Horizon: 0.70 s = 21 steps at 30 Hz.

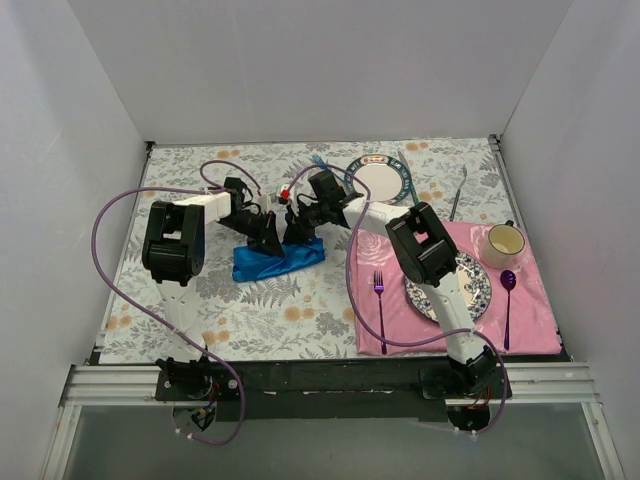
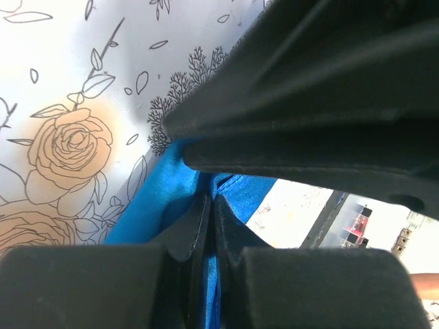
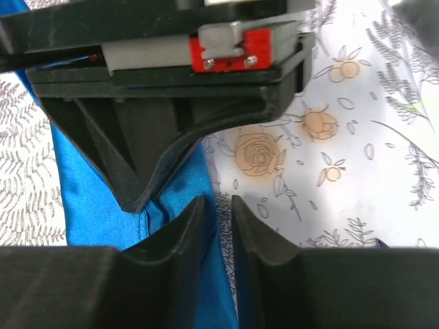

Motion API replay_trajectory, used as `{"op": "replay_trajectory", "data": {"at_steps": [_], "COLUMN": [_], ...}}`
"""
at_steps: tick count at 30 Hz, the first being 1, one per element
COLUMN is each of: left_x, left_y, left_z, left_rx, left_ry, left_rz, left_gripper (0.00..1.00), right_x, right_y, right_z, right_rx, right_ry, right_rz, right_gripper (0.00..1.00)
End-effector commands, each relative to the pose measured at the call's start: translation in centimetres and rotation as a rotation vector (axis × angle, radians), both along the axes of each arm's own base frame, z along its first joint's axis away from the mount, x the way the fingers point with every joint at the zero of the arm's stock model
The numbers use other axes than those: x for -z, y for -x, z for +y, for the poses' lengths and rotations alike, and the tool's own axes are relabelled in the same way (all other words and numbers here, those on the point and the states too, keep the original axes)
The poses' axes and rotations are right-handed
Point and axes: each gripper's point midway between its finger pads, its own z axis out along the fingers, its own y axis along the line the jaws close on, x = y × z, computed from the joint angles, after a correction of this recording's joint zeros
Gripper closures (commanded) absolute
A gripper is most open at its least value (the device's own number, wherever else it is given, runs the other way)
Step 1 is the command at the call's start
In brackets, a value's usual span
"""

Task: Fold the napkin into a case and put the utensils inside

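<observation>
Napkin (image 1: 278,260) bunched left of centre on the surface (image 1: 180,300), clear of the pink mat (image 1: 400,325). Left jaws clamped on a fold, I reckon to pin the shape. Right jaws show a narrow slit at the cloth edge; can't tell if they've caught it.

Bright, even overhead light washing tabletop (image 1: 300,300); shadows falling soft, faint. Left wrist view blowing out white at lower right; left gripper (image 2: 210,209) blurring close to lens.
</observation>
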Motion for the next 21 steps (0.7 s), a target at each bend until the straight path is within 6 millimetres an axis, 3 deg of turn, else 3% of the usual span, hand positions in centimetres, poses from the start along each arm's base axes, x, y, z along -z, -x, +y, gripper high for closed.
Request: {"op": "replay_trajectory", "data": {"at_steps": [1,7,15,21], "left_x": [0.2,-0.8,-2.1,-3.2], "left_y": [0.8,2.3,2.1,0.8], "left_z": [0.7,0.8,0.2,-0.1], "left_rx": [0.018,0.019,-0.001,0.007], "left_ry": [-0.049,-0.033,0.005,0.023], "left_rz": [-0.025,-0.022,-0.038,-0.082], "left_gripper": [1.0,1.0,1.0,1.0], "right_x": [-1.3,-0.9,-0.9,-1.0], "right_y": [1.9,4.8,6.1,6.3], "right_z": [0.4,-0.3,-0.4,-0.3], "right_rx": [-0.079,-0.141,-0.159,-0.163], "right_ry": [-0.023,0.008,0.008,0.002], "right_rz": [-0.021,0.01,0.006,-0.004], "right_gripper": [0.78,0.94,0.99,0.99]}}
